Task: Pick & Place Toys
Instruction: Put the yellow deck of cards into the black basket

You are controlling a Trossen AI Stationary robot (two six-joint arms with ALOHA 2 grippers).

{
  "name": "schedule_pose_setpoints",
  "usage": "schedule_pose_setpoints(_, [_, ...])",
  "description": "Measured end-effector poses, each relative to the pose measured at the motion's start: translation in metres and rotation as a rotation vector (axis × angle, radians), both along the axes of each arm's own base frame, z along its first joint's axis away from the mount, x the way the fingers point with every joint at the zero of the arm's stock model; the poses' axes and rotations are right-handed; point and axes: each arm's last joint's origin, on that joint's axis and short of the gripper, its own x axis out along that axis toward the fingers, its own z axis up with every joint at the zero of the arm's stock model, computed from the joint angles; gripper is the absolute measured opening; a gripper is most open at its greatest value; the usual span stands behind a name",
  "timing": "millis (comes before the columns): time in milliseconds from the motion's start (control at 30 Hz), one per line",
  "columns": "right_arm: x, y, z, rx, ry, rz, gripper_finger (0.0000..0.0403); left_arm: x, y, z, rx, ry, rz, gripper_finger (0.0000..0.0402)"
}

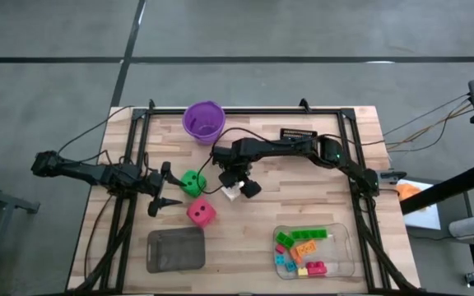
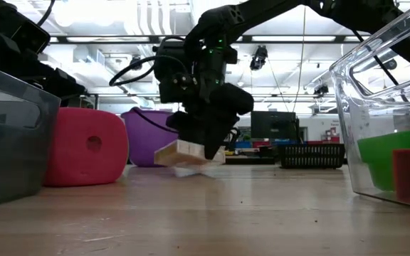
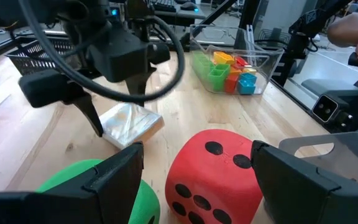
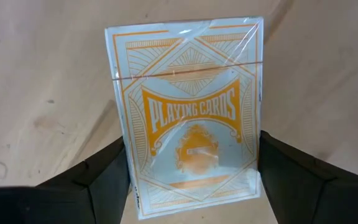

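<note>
A box of playing cards [image 4: 191, 112], pale blue with orange print, sits between the fingers of my right gripper [image 1: 239, 185] near the table's middle. In the low view the box [image 2: 184, 155] is tilted. A green die [image 1: 192, 182] and a red die [image 1: 201, 213] rest on the table to its left. My left gripper [image 1: 169, 186] stands open just left of the dice, touching nothing. In its wrist view the red die [image 3: 216, 177] lies ahead of the fingers and the green die [image 3: 86, 186] off to one side. My right gripper pinches the card box between its two fingers by the two long side edges [image 4: 128, 168], near one end. The fingers come steeply from above and lie across the box. The box is tilted, its free end higher; whether the lower end touches the table I cannot tell.
A clear tray [image 1: 340, 238] at the near right holds several coloured bricks. A grey tray [image 1: 175, 249] stands at the near left and a purple cup [image 1: 203, 121] at the far edge. A black ribbed piece [image 1: 299, 133] lies far right of the cup.
</note>
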Motion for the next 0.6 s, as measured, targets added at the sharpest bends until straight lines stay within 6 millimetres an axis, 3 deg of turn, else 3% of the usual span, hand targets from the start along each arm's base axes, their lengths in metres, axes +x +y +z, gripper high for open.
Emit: schedule_pose_setpoints(600, [0.0088, -0.0035, -0.0024, 0.159, -0.167, 0.028, 0.0290, 0.0000, 0.0000, 0.0000, 0.000, 0.000, 0.000, 0.0301])
